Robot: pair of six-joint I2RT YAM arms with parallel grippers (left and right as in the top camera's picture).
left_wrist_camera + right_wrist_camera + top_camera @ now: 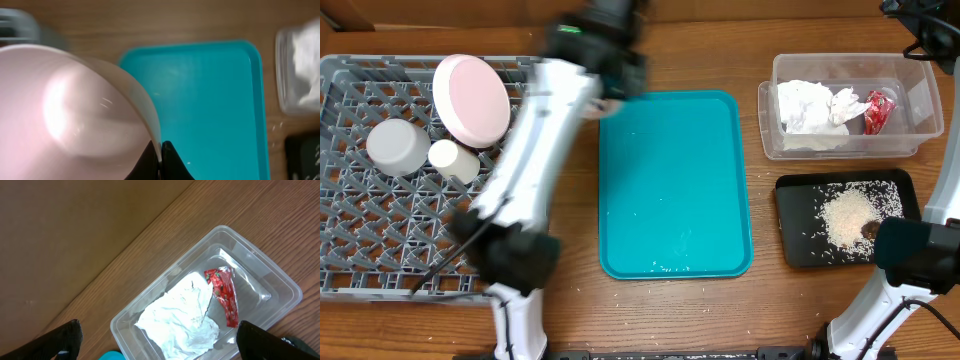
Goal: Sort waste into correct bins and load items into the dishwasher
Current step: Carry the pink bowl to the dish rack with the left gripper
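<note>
One teal tray [675, 185], between rack [380, 230], tub [926, 100]

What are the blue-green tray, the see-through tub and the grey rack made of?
All three look like plastic, though that is judged by eye alone. The teal tray is smooth and slightly glossy, with a moulded raised rim and rounded corners. The clear tub is transparent, with bright glints along its rim. The grey rack looks matte, moulded as one lattice grid.
</note>
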